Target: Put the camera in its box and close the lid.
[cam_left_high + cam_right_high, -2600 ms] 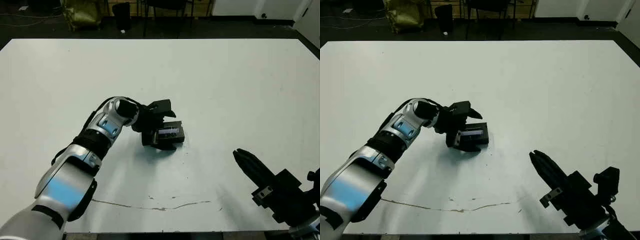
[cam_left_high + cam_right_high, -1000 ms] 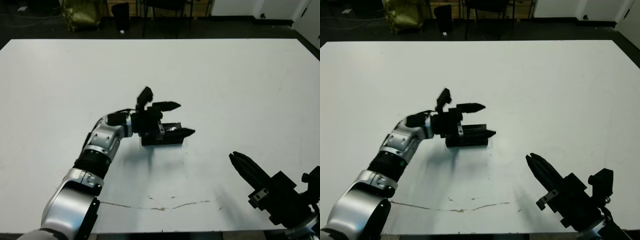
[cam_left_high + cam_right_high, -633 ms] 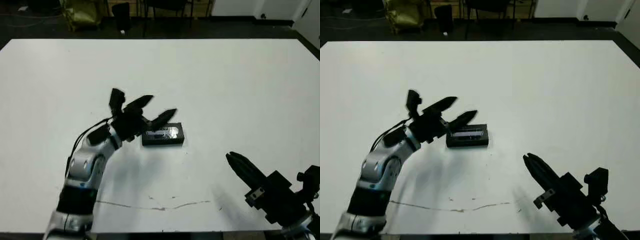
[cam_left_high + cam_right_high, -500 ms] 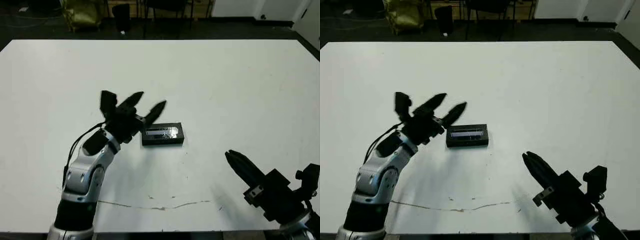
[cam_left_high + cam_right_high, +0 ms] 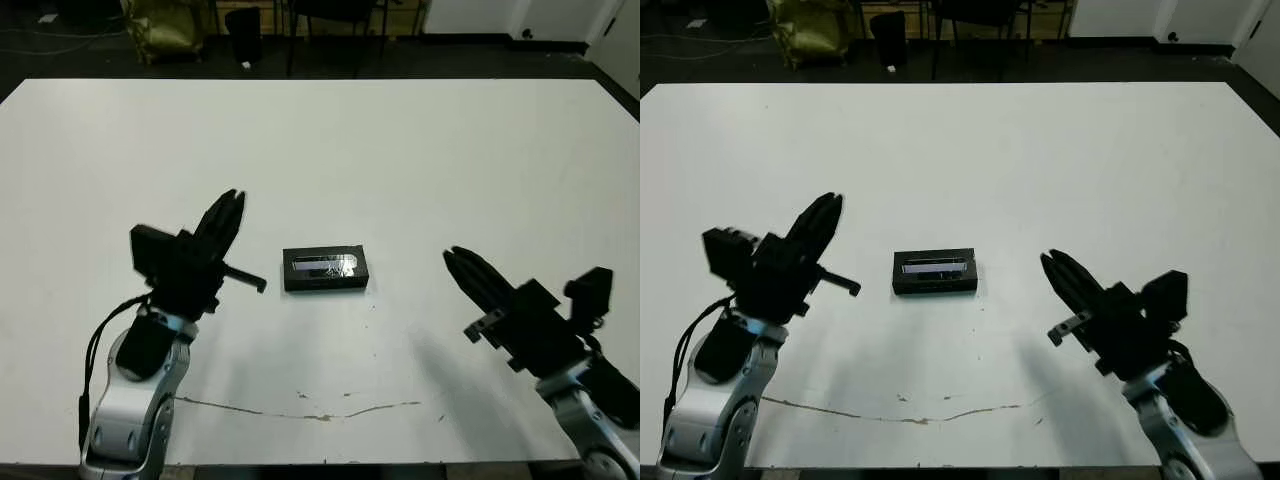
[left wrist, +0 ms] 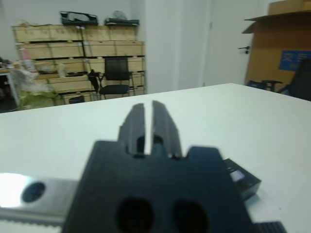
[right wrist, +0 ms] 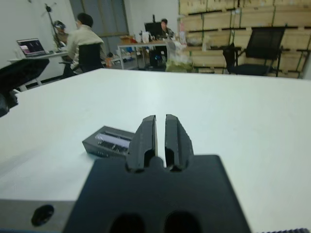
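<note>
- The box [image 5: 325, 271] is seen lying flat on the white tabletop [image 5: 420, 150], roughly midway between the left and right edges and somewhat nearer the front edge than the far one.
- The lid [image 5: 934, 266] is seated on the box, with its silvery strip facing up; the box is thus found closed.
- The camera is not seen in any view; whether it lies inside the box cannot be told.
- The left gripper [image 5: 228, 209] is held above the tabletop on the left of the box, well apart from it, with its fingers pressed together and nothing between them.
- The right gripper [image 5: 455, 262] is held above the tabletop on the right of the box, also apart from it, with its fingers closed together and empty.
- Neither gripper is in contact with the box or lid.
- A thin dark scratch [image 5: 310, 412] is noted along the tabletop near the front edge.
- In the right wrist view, seated people [image 7: 83, 35] are seen at desks beyond the table.
</note>
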Controlling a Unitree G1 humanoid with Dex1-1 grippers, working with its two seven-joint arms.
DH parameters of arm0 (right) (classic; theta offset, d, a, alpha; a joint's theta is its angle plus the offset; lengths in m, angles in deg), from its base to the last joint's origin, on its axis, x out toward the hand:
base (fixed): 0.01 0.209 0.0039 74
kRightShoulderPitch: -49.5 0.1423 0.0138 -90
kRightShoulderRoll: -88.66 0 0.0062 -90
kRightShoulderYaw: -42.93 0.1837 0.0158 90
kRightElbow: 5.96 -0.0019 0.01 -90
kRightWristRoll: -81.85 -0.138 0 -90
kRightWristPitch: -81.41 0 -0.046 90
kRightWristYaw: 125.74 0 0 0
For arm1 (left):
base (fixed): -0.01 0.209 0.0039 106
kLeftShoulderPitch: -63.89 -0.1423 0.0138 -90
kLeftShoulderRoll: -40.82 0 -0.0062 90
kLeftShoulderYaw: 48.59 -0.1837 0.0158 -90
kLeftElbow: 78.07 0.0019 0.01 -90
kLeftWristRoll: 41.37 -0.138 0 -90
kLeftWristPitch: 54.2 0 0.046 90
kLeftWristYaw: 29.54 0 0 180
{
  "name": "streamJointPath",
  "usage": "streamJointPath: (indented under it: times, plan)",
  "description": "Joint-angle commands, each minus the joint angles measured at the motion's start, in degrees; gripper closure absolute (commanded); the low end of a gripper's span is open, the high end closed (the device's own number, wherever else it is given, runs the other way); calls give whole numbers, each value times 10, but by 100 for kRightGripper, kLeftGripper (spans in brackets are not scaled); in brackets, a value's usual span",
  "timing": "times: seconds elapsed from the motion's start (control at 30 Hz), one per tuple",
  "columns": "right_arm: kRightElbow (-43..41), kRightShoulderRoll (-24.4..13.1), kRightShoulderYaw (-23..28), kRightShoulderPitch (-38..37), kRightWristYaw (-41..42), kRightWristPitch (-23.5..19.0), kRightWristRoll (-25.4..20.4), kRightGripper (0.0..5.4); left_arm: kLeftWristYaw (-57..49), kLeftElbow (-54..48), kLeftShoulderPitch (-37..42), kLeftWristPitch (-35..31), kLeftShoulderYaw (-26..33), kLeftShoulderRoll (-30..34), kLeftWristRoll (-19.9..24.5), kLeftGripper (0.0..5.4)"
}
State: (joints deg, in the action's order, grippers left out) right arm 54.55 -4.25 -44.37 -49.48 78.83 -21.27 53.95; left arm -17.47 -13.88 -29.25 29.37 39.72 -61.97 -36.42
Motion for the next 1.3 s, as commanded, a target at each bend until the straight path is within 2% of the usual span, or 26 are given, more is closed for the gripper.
streamJointPath:
  times: [0.03,0.2,0.37,0.57,0.73,0.87,0.97,1.1,1.13,1.17,1.23,1.3]
  plan:
    - [24,3,-16,20,4,5,25,540,-21,-9,-36,7,-7,1,-20,537]
    - [28,14,-38,43,-13,-19,41,540,-39,-22,-72,9,-11,-3,-24,537]
    - [62,32,-69,79,-18,5,84,540,-42,-35,-104,13,-3,-4,-13,537]
    - [63,55,-94,99,-42,-18,112,540,-53,-32,-110,2,-13,-15,-12,537]
    - [77,58,-83,70,-29,11,109,540,-60,-14,-98,1,-34,-18,-20,537]
    - [60,55,-68,31,-40,-1,107,540,-63,-12,-106,0,-44,-15,-26,537]
    - [76,62,-52,-5,-26,23,88,540,-63,-13,-124,5,-32,-10,-20,537]
    - [63,64,-33,-63,-30,16,70,540,-56,1,-153,37,-1,1,-7,537]
    - [66,65,-27,-76,-25,26,64,540,-55,4,-161,45,5,2,-6,537]
    - [74,67,-23,-88,-19,47,67,540,-53,8,-169,55,11,4,-3,537]
    - [58,67,-21,-114,-31,60,87,540,-51,12,-186,67,23,3,4,537]
    - [10,65,-18,-136,-62,14,90,540,-54,13,-197,78,28,-1,2,537]
